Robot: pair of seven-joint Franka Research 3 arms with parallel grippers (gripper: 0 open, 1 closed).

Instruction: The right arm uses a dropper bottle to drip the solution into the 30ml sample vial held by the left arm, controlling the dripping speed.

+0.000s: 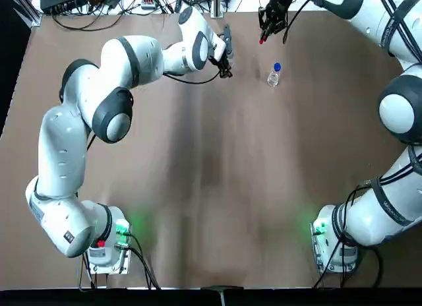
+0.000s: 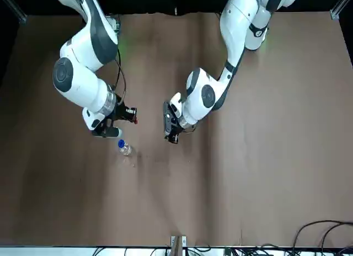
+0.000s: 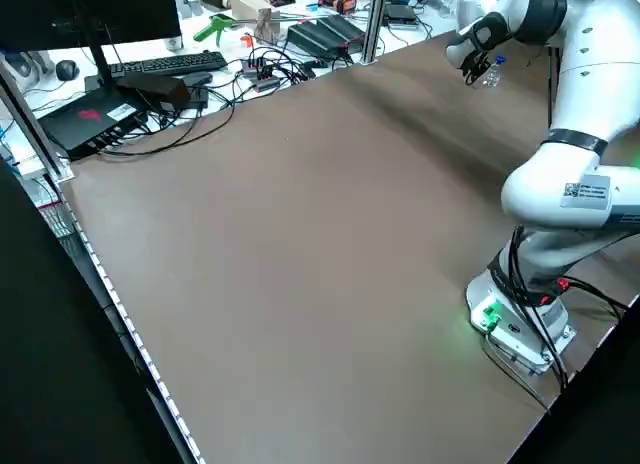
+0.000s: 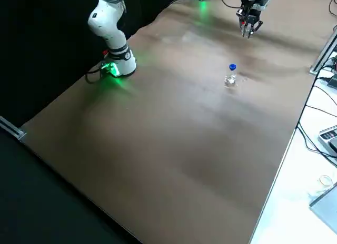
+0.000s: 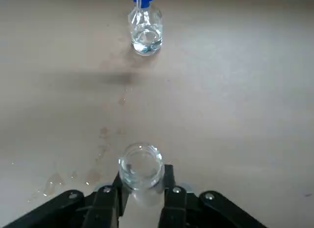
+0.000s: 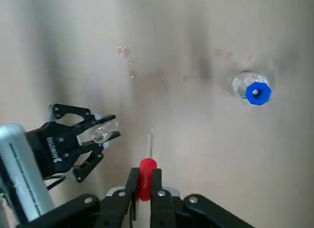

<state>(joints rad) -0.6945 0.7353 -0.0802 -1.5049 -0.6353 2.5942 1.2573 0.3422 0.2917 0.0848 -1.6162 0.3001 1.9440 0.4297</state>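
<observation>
My left gripper (image 1: 226, 58) is shut on the 30ml sample vial (image 5: 141, 168), a clear glass vial whose open mouth shows in the left wrist view. It also shows in the right wrist view as the vial (image 6: 102, 131) in the left gripper. My right gripper (image 1: 266, 30) is shut on the red-topped dropper (image 6: 145, 178); its thin glass tube points away from the fingers. The dropper bottle (image 1: 274, 74), clear with a blue collar, stands alone on the table without its dropper. It sits a little right of the left gripper (image 2: 170, 128) and just beside the right gripper (image 2: 130, 116).
Small wet spots (image 5: 54, 181) lie on the brown table (image 1: 217, 187) between the vial and the bottle (image 5: 143, 29). Cables, a keyboard and boxes (image 3: 200, 69) crowd the bench beyond the table's far edge. Both arm bases (image 1: 105, 250) sit at the near edge.
</observation>
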